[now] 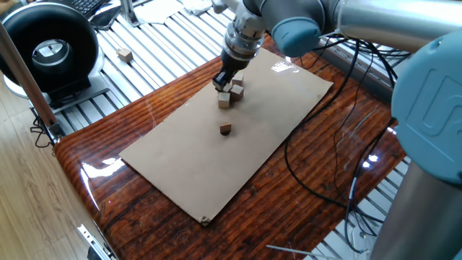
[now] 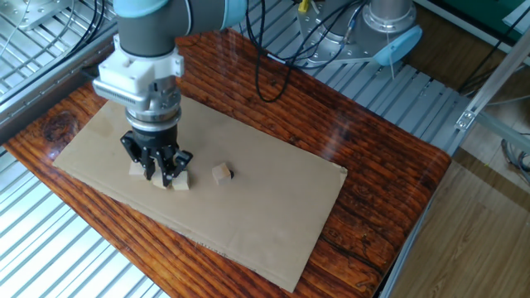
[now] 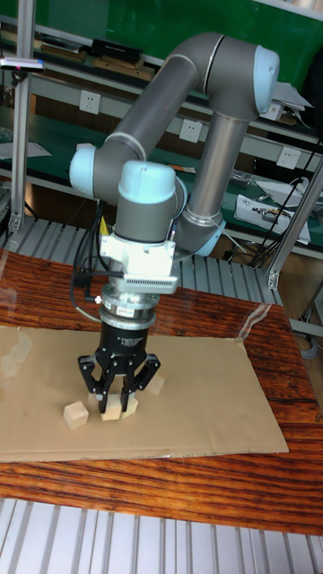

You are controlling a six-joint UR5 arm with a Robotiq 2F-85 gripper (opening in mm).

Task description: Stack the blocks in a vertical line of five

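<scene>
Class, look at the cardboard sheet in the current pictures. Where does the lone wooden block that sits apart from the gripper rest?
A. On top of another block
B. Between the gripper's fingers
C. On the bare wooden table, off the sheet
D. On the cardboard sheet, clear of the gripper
D: the lone block lies flat on the cardboard sheet, apart from the gripper, which is down among the other blocks.

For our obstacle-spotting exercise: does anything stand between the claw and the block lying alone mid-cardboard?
Yes: another block sits on the cardboard close by the claw, on the side facing the lone block. Past it, only bare cardboard.
</scene>
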